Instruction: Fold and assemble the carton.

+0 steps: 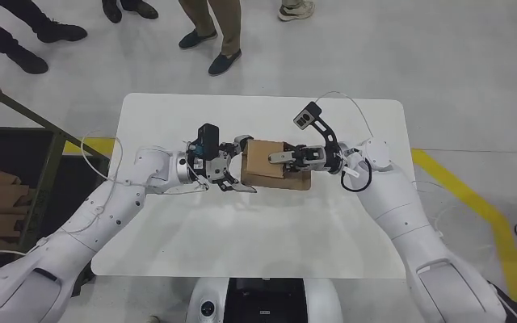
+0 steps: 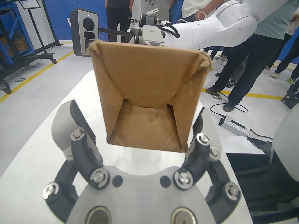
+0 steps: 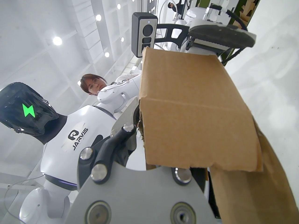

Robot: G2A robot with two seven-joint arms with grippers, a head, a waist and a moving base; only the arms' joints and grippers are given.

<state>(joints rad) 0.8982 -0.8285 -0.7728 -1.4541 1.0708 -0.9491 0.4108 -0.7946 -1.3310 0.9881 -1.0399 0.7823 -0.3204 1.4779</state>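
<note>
A brown carton [image 1: 271, 168] is held in the air above the middle of the white table [image 1: 161, 234]. In the left wrist view the carton [image 2: 144, 87] turns an end toward me, with its flaps folded inward. My left gripper [image 1: 239, 167] is open, and its fingers [image 2: 79, 120] straddle that near end. My right gripper [image 1: 284, 157] comes in from the opposite side and is shut on the carton's upper panel [image 3: 193, 122]. One finger [image 3: 116, 141] shows beside the panel's edge; the other is hidden behind the cardboard.
Bare table surface lies in front of and behind the carton. Several people stand on the floor past the table's far edge [image 1: 258, 97]. A dark rack with cardboard [image 1: 10, 202] stands off the table's left side.
</note>
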